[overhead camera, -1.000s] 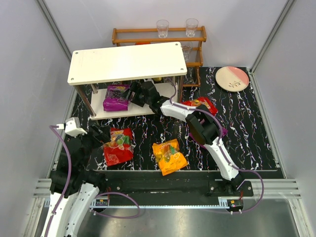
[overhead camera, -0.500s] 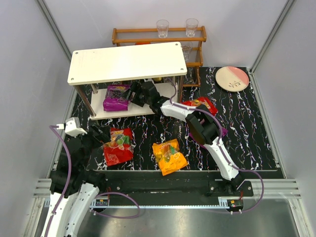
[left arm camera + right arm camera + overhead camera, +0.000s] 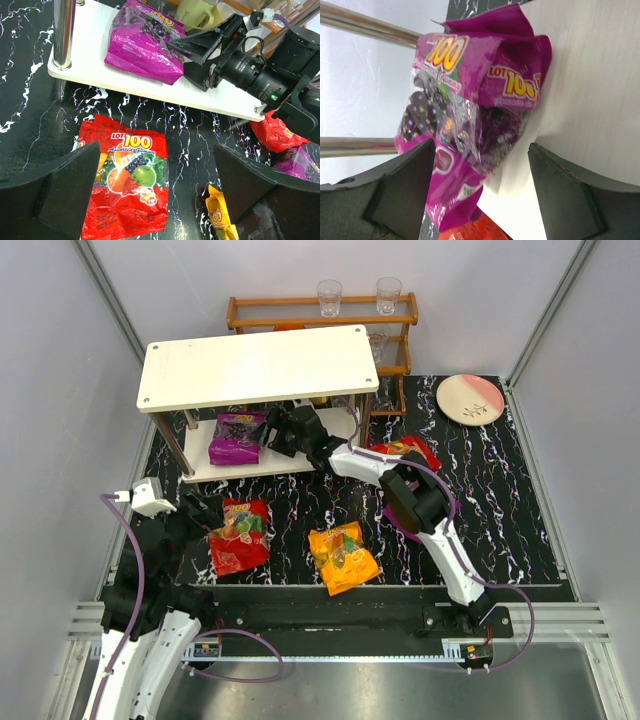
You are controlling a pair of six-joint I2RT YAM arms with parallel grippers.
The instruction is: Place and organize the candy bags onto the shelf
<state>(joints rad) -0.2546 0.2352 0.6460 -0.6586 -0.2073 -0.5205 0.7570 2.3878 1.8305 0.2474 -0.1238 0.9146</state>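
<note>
On shelf (image 3: 260, 365), one purple bag (image 3: 236, 438); off it, two red bags (image 3: 240, 537) (image 3: 412, 450), one orange bag (image 3: 343, 558); left fingers (image 3: 55, 195), right fingers (image 3: 395, 195) spread, empty.

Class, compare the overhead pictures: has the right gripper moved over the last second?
Yes, slightly. The right gripper has drawn back to the right, away from the purple candy bag and toward the shelf's front right leg.

There it is on the red candy bag (image 3: 125, 190): "LOT 100 Assorted Gummy", clear across the front. The purple candy bag (image 3: 470, 115) shows "LOT 100" plus a second "100". The orange candy bag (image 3: 220, 220) gives only "100".
</note>
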